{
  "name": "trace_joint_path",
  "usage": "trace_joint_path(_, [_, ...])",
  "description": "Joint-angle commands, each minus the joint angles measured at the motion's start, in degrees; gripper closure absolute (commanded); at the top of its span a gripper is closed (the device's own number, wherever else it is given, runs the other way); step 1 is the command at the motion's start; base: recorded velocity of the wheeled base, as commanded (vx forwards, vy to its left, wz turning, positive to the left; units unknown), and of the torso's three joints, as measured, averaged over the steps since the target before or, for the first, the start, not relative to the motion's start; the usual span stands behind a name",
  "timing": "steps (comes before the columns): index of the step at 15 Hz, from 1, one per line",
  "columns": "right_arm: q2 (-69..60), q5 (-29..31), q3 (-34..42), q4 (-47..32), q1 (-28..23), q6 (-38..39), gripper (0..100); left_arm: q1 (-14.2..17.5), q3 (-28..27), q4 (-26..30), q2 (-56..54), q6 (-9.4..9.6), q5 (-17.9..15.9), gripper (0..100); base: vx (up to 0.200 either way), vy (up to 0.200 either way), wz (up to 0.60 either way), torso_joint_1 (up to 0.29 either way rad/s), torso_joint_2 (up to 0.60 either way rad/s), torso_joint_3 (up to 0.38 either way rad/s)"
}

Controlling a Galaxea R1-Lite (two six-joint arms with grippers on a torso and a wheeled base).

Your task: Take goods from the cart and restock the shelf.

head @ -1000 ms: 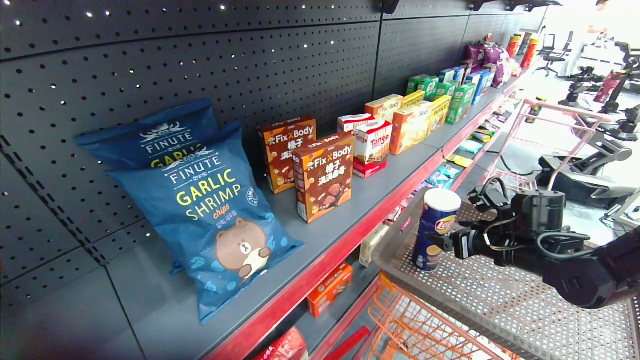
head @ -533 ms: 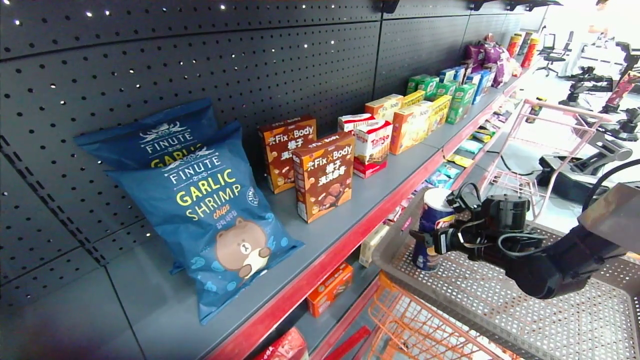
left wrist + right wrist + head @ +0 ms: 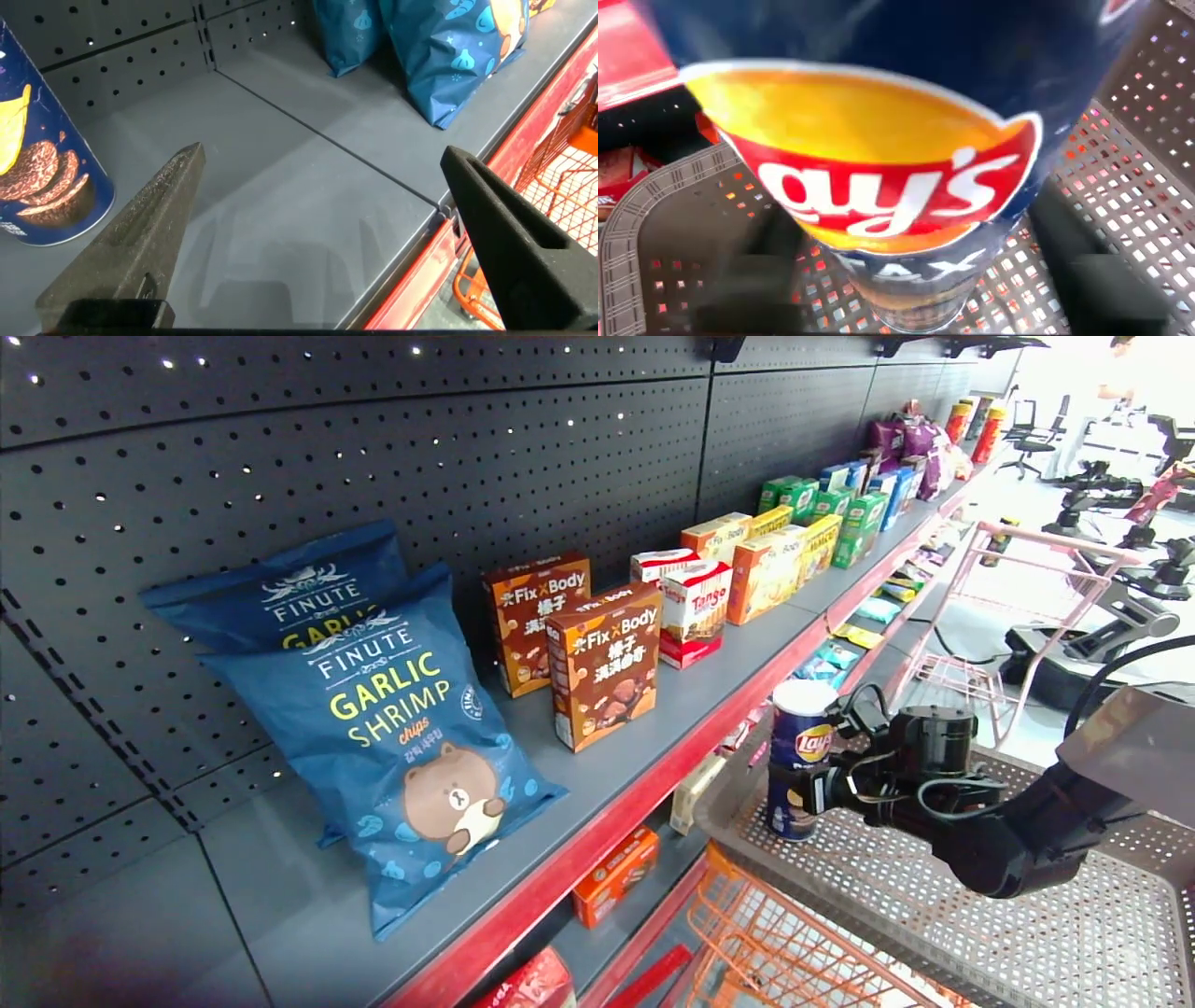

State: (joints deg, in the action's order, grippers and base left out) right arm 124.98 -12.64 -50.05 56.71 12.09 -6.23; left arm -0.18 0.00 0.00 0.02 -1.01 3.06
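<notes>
On cart tray [image 3: 934, 915], chips can [image 3: 798, 747] upright, lid [image 3: 804, 696] up, right end effector [image 3: 792, 800] gripping it.

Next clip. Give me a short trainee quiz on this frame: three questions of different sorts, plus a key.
1. True or false: the right tool is gripping a brown box.
2. Multiple choice: the left tool is A) open over the bare shelf, B) shut on a bag, C) shut on a box.
3. Count: how many blue chip bags sit on the shelf in the head view?

Key: 1 false, it is closed on the chip can standing in the cart tray; 2 A; 3 two.
</notes>
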Motion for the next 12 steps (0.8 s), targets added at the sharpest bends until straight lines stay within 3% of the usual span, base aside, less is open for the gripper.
trace_joint_path(1, [0.4,0.2,0.2,-0.3,-0.2,-0.1,100,0.0,0.0,0.0,0.0,-0.04,0.0,0,0.0,0.0,0.0,0.0,0.0,0.0])
trace_joint_path(5, [-4.0,2.0,1.5,-1.3,-0.2,-0.1,100,0.0,0.0,0.0,0.0,-0.04,0.0,0,0.0,0.0,0.0,0.0,0.0,0.0])
trace_joint_path(9, [-20.7,13.7,5.7,-11.9,1.3,0.3,100,0.0,0.0,0.0,0.0,-0.04,0.0,0,0.0,0.0,0.0,0.0,0.0,0.0])
trace_joint_path(12, [-36.3,17.5,13.1,-15.5,4.4,1.7,100,0.0,0.0,0.0,0.0,-0.13,0.0,0,0.0,0.0,0.0,0.0,0.0,0.0])
